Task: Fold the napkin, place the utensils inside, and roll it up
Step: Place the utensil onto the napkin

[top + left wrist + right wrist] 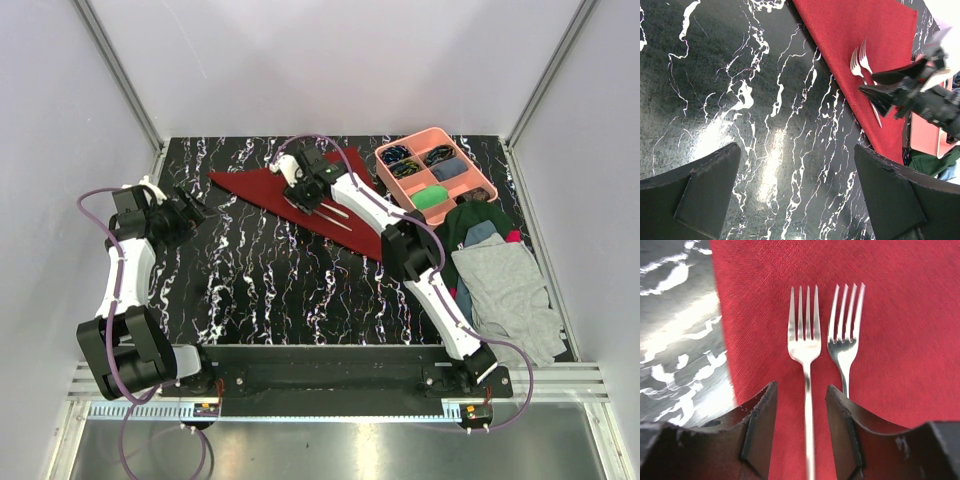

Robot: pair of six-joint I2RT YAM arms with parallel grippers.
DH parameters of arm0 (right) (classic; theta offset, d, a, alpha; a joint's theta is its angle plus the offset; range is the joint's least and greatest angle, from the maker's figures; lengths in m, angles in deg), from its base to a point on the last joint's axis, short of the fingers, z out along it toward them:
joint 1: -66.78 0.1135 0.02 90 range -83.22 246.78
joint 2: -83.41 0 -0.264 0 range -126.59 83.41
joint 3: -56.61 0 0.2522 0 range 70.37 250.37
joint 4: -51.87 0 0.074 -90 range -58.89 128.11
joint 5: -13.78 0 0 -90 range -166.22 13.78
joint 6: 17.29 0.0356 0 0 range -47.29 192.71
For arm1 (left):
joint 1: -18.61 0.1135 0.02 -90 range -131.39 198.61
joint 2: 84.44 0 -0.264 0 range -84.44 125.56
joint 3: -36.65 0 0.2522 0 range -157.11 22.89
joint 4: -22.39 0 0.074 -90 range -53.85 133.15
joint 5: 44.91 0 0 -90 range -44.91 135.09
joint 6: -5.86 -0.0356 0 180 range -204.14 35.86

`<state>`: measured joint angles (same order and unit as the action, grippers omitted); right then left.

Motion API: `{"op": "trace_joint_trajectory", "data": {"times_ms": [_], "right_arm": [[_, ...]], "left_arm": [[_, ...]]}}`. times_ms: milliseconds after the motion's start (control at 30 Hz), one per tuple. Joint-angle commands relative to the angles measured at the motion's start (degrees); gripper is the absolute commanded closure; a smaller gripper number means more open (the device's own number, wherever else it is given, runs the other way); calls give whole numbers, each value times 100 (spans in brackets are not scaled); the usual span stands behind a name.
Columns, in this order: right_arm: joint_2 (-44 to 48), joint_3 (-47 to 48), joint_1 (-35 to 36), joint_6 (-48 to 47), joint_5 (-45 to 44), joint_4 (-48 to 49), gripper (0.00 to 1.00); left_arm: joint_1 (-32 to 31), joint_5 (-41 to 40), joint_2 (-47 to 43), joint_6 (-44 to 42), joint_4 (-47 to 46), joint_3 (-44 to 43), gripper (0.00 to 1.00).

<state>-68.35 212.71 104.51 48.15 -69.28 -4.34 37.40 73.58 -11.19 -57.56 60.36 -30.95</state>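
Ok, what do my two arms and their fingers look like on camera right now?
The left arm and right arm match: white links, black joints, black bases. A purple cable loops along each. The fingers are broad matte black wedges with rough edges.

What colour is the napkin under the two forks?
Dark red, plain, with no pattern. The napkin shows best in the right wrist view.

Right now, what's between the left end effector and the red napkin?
Only bare black marbled tabletop; nothing sits between the left end effector and the napkin. The left wrist view shows it best.
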Motion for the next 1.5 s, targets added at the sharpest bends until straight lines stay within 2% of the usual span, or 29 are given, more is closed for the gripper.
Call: {"op": "trace_joint_trajectory", "data": {"times_ms": [0,100,133,200,233,267,367,433,633,767,967,1200,1467], "right_arm": [[1428,-284,41,1126,-139,115,48],[2228,-1320,50,2154,-824,228,48],[2465,-2158,50,2400,-1008,316,47],[3273,-3155,15,3270,-1562,720,47],[3554,-4117,-20,3569,-1712,834,47],[4079,-4579,-64,4198,-1887,966,46],[5047,-6162,-468,5517,-1872,976,45],[5489,-7179,-784,6022,-1837,976,44],[7133,-9150,-1706,7525,-1600,1090,36],[7774,-9865,-2154,8044,-1389,1345,35],[7900,-10411,-2797,8265,-810,2030,38],[7504,-10533,-2824,8581,-334,2531,40],[7636,-10754,-2824,8880,-597,2655,41]], "left_arm": [[46,192,-74,4,-302,32,1],[46,271,-101,39,-372,67,1],[46,280,-109,65,-382,84,1],[46,350,-118,83,-408,102,1],[46,368,-110,101,-417,111,1],[46,394,-118,110,-425,120,1],[38,429,-110,136,-461,155,1],[46,447,-101,154,-496,164,1],[46,570,-74,224,-548,208,1],[46,640,-57,259,-601,234,1],[37,702,-30,285,-645,243,1],[37,693,-39,294,-645,252,1],[46,754,-4,329,-672,269,1]]}}
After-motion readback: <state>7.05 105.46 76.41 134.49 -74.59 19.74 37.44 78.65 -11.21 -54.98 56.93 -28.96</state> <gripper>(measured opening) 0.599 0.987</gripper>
